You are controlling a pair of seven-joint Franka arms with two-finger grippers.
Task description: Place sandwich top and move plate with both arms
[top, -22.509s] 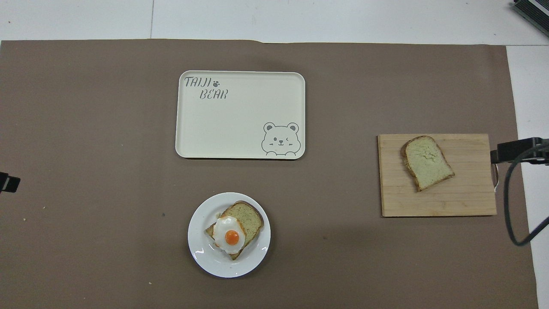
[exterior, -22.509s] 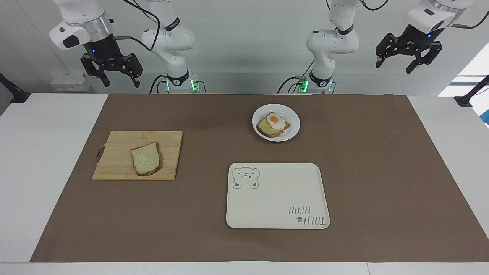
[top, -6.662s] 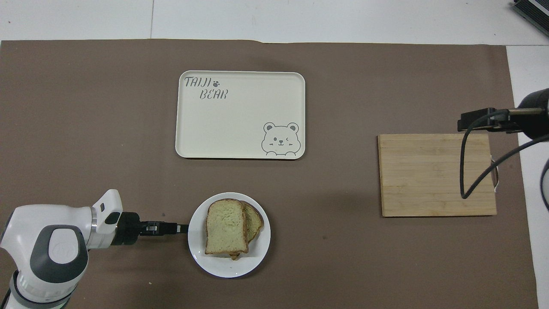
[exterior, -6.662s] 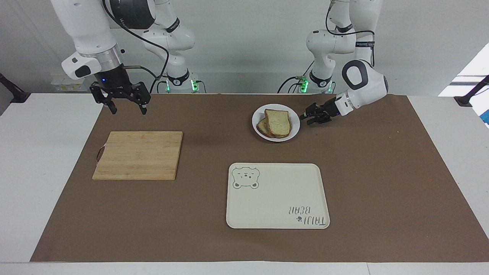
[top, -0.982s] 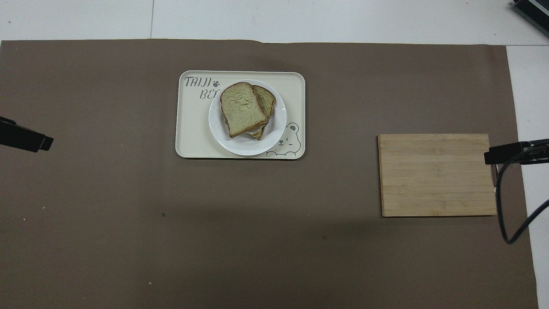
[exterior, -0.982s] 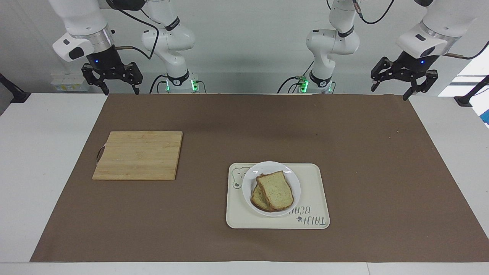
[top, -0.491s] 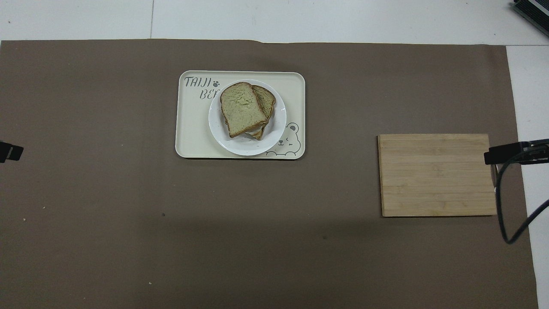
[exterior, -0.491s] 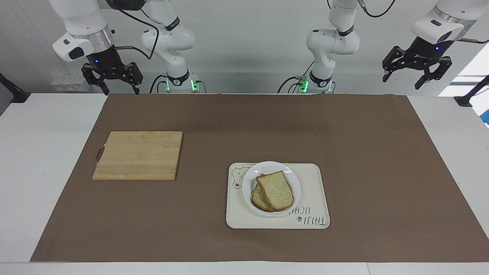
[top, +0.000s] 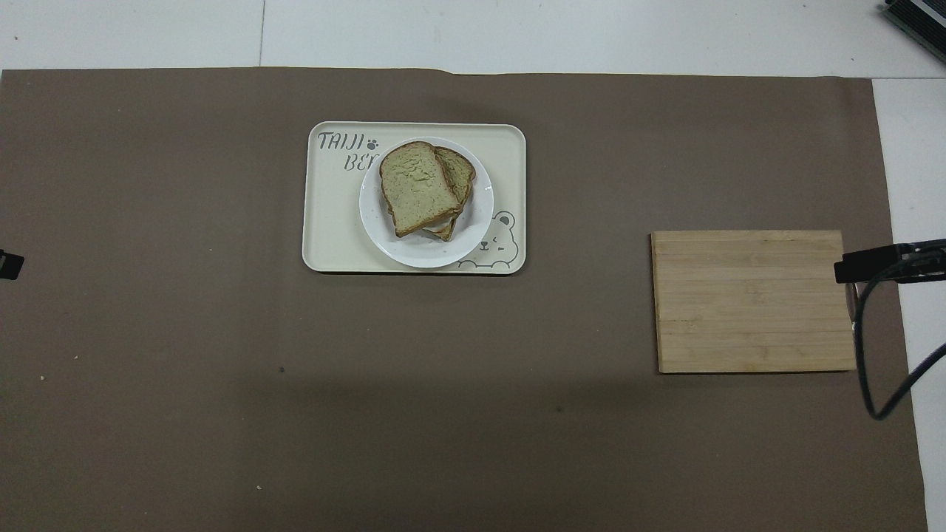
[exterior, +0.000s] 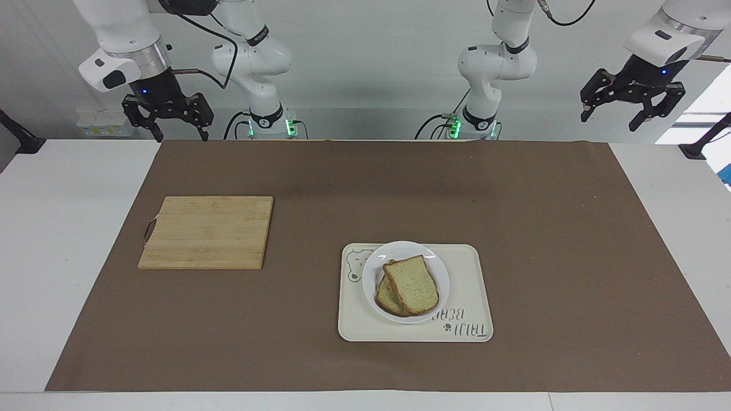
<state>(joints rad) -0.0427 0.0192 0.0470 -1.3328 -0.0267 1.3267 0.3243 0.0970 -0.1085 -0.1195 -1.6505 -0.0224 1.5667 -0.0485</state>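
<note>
The pale, brown-crusted sandwich top (exterior: pixel 413 283) lies on a lower bread slice (exterior: pixel 385 299), mostly hiding it, on the small round white plate (exterior: pixel 436 268). The plate sits on the cream rectangular bear tray (exterior: pixel 474 297), covering part of its lettering. A bare wooden cutting board (exterior: pixel 207 232) lies toward the right arm's end. The left gripper (exterior: pixel 633 117) and right gripper (exterior: pixel 167 127) hang raised with fingers spread, empty; the overhead view cuts the left one off.

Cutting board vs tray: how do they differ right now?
The cutting board is bare wood; the tray is cream with a printed bear and lettering. The cutting board carries nothing; the tray carries the plate with the sandwich top stacked on another slice. The cutting board lies toward the right arm's end and nearer the robots than the tray. Both are flat rectangles lying on the brown mat.
</note>
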